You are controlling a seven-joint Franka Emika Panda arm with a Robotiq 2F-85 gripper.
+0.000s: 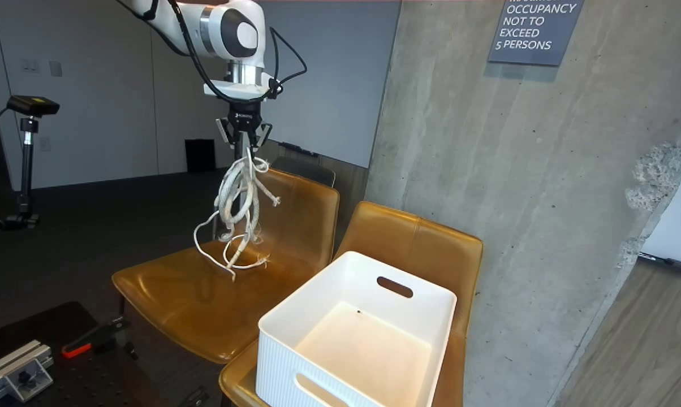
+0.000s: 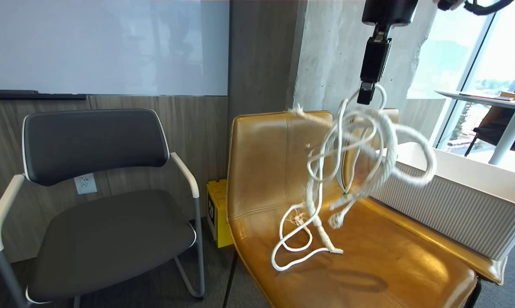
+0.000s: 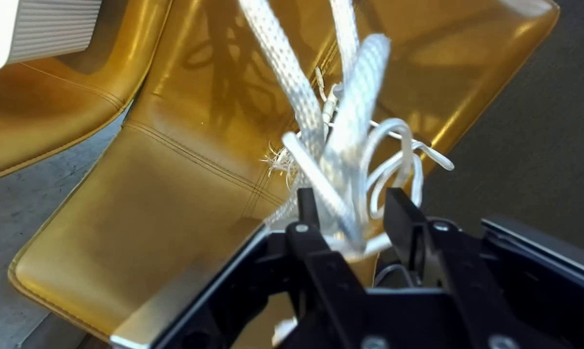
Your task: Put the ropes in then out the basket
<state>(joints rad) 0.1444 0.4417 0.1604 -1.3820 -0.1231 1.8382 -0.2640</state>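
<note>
The off-white ropes [image 1: 241, 189] hang in a loose looped tangle over the seat of a tan chair, beside the basket rather than over it. In an exterior view the lowest strands of the ropes [image 2: 321, 188] come down near the seat; whether they touch it I cannot tell. My gripper [image 3: 348, 196] has its jaws apart, with blurred rope [image 3: 321, 182] strands in the gap and no finger pressed on them. The white basket [image 1: 278, 353] stands on the neighbouring tan chair, its inner floor bare in an exterior view; only a corner of the basket [image 3: 54, 29] enters the wrist view.
The tan chair [image 1: 176, 294] under the ropes adjoins the chair [image 1: 414, 237] bearing the basket. A concrete wall [image 1: 533, 169] rises behind them. A grey armchair [image 2: 108, 239] and a yellow box [image 2: 221, 214] stand alongside. A camera stand [image 1: 27, 164] is farther off.
</note>
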